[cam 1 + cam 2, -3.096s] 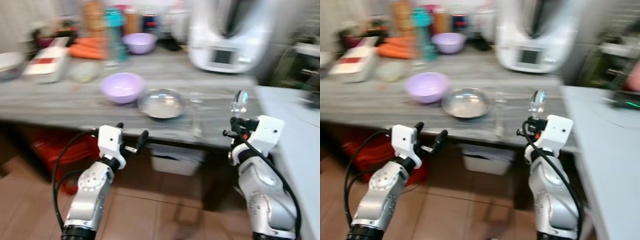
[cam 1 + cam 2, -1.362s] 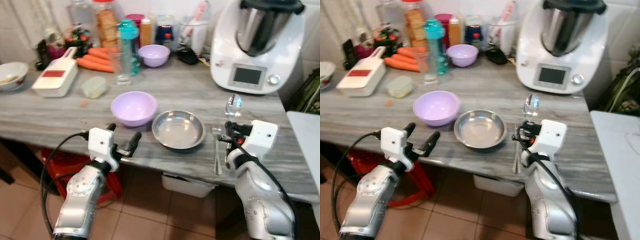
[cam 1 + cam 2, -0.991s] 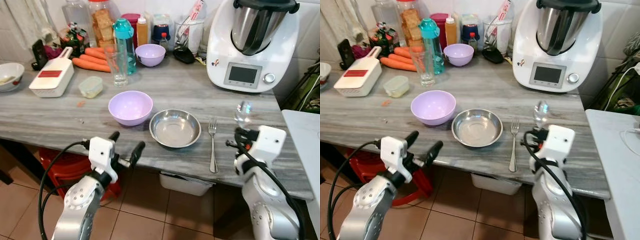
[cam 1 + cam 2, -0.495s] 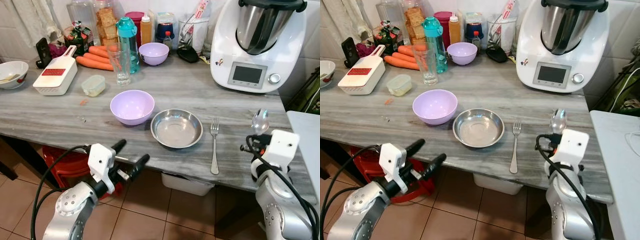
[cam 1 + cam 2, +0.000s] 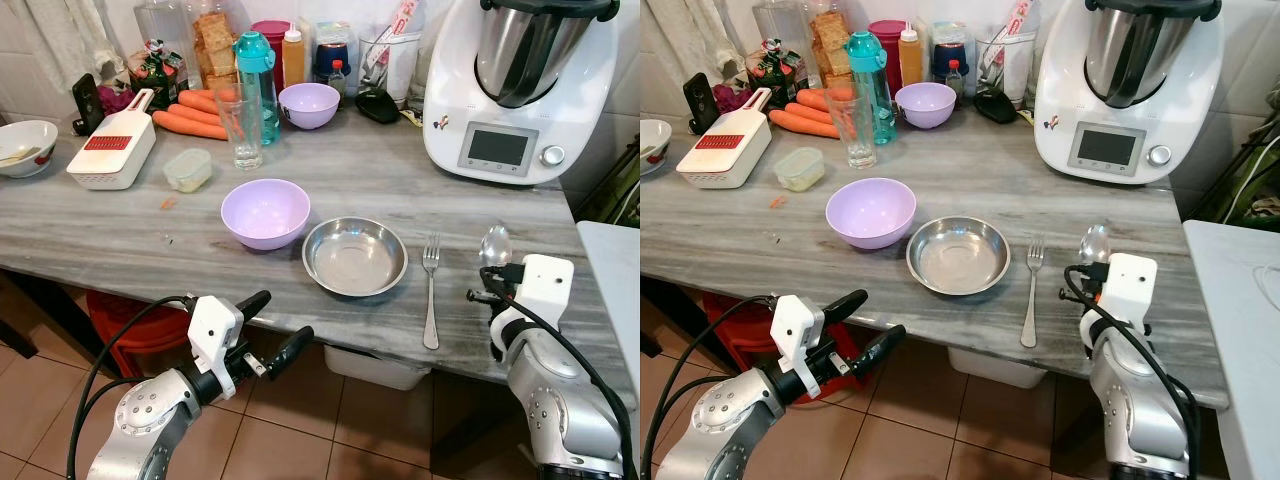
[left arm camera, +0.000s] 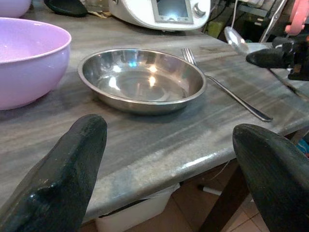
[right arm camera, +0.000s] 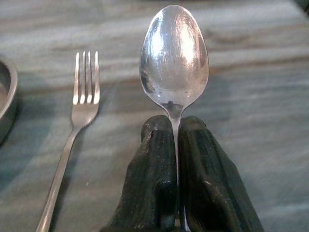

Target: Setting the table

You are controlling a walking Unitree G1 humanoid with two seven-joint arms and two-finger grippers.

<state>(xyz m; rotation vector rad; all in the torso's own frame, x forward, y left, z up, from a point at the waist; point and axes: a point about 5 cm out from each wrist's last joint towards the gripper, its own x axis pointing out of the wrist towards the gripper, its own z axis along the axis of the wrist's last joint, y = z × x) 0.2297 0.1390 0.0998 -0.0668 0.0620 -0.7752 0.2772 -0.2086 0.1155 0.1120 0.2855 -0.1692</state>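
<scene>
At the table's (image 5: pixel 120 215) front edge, our R gripper (image 7: pixel 175 145) clamps a spoon (image 7: pixel 174 58) above the top, just right of the fork (image 5: pixel 430 290) beside the steel bowl (image 5: pixel 354 256); L gripper (image 5: pixel 268 327) hangs open just in front of the edge.

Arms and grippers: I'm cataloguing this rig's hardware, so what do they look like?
Both arms are silver, rounded metal segments with white boxy wrist housings. The left gripper and right gripper each have two long black textured fingers. Black cables loop alongside each arm.
</scene>
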